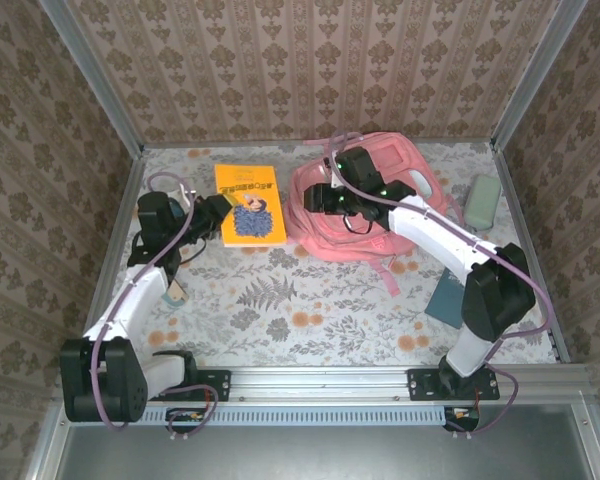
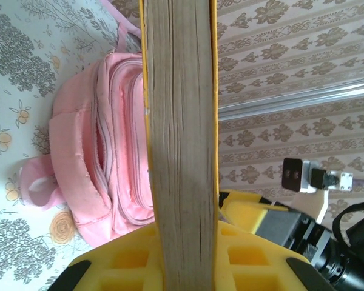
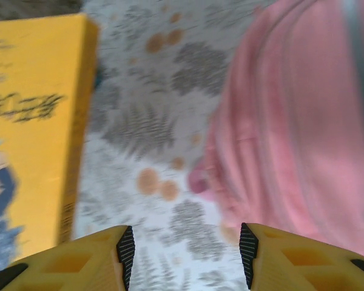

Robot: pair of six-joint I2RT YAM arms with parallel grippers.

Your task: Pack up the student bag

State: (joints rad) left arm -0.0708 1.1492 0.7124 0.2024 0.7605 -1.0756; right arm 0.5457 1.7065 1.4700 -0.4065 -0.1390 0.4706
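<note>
The student bag [image 1: 325, 238] is a large pink backpack lying at the table's back right; it also appears in the left wrist view [image 2: 91, 182] and the right wrist view [image 3: 303, 121]. A thick yellow book [image 1: 250, 205] lies left of it. My left gripper [image 1: 212, 210] is shut on the book's left edge, and the page block [image 2: 182, 151] runs between its yellow fingers [image 2: 109, 267]. My right gripper [image 1: 320, 198] hovers over the bag's left side. Its jaws [image 3: 185, 248] stand open above the floral tablecloth with nothing between them, the book [image 3: 30, 139] to their left.
A pale green case [image 1: 482, 202] lies right of the bag near the wall. A dark teal notebook [image 1: 448, 298] sits at the front right beside the right arm. Papered walls with metal posts enclose the table on three sides.
</note>
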